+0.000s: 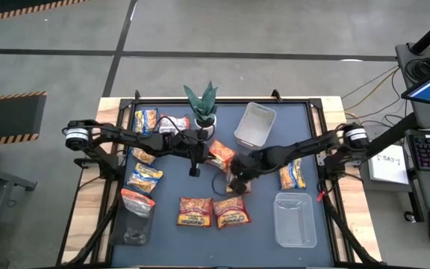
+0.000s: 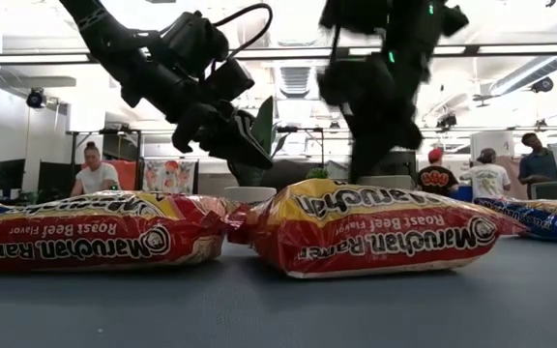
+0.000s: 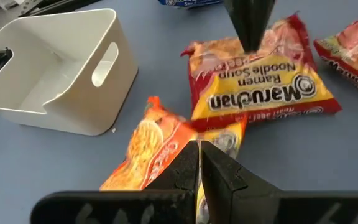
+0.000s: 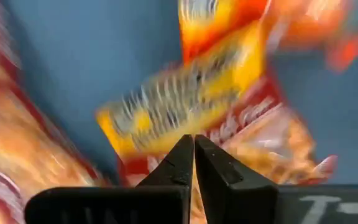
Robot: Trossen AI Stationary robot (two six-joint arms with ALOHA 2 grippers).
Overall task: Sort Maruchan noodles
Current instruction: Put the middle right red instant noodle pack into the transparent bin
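Right hand (image 1: 239,181) clenched empty over the noodle packets (image 1: 213,211) at mid-desk.
Its wrist view shows fingers pressed together just above a blurred red-and-yellow packet (image 4: 185,99), nothing between them. From above, both arms reach inward over the desk (image 1: 263,232); the left hand (image 3: 199,163), also clenched, hangs near a white bin (image 3: 55,74). The low view alone shows people behind.

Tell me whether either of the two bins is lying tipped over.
The white bin beside the potted plant is upright, opening facing up; the clear bin at the front right sits flat.
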